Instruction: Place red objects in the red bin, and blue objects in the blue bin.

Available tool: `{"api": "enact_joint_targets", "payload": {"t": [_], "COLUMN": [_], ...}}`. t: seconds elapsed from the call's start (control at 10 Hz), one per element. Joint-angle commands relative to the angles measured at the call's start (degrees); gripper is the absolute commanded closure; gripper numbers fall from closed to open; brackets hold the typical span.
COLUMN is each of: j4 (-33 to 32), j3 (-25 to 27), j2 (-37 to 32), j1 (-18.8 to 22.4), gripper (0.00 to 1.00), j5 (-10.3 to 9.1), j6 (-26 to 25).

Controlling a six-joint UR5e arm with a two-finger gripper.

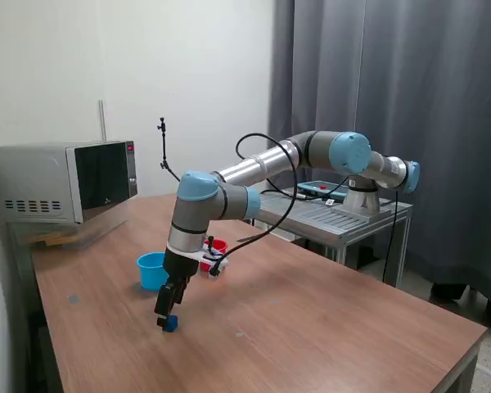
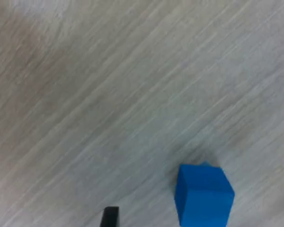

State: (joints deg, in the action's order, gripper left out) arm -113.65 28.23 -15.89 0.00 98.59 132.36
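A dark blue cube [image 1: 171, 324] lies on the wooden table; the wrist view shows it [image 2: 203, 195] close up. My gripper [image 1: 164, 313] is low over the table right at the cube. In the wrist view the gripper [image 2: 201, 218] is open. The cube sits between the two dark fingertips [image 2: 111, 215], with a gap to each finger. The light blue bin [image 1: 151, 270] stands just behind the gripper. The red bin [image 1: 218, 247] is partly hidden behind my wrist. The red cubes and any other blue cube are out of view.
A microwave [image 1: 61, 184] stands at the table's back corner on the exterior view's left. The arm's base sits on a metal side table [image 1: 335, 217] on the exterior view's right. A thin black stand [image 1: 164, 151] rises behind the table.
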Motion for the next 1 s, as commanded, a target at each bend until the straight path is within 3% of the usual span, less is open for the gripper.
{"api": "enact_joint_targets", "payload": {"t": [0.0,0.8,0.9], "j4": [0.79,0.89,0.89], "j3": [-0.02,0.94,0.95], "j2": [-0.02,-0.02,-0.02], "j1": [0.00,0.00,0.00], "gripper": [0.00,0.00,0.00], "j5": [-2.60,-2.87,-3.66], "j6": [-0.08,-0.26,-0.17]}}
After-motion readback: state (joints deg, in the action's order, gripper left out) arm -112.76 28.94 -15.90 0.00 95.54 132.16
